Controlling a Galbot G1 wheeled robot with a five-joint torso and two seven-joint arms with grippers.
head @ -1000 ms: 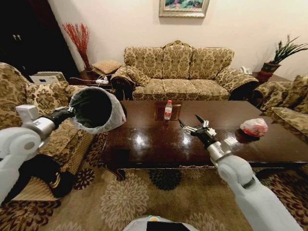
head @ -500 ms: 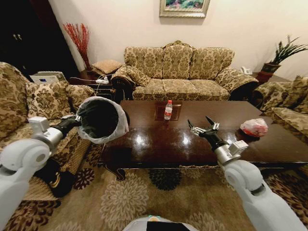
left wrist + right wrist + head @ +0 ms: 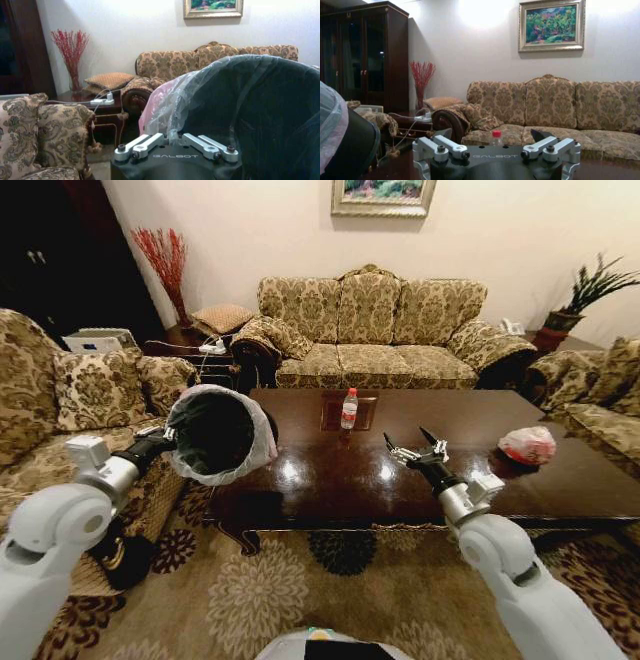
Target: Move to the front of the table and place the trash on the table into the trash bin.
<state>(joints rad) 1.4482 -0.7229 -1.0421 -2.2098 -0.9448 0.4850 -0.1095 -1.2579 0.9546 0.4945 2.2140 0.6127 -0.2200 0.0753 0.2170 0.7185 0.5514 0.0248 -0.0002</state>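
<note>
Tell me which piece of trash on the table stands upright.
The small clear bottle with the red label and cap stands upright at the table's far edge by a square coaster. The pink-white knotted bag slumps in a heap near the right end.

Table glossy dark brown. Bottle: clear, red cap and label. Bin dark inside, whitish-pink liner. Knotted bag pink-white.
</note>
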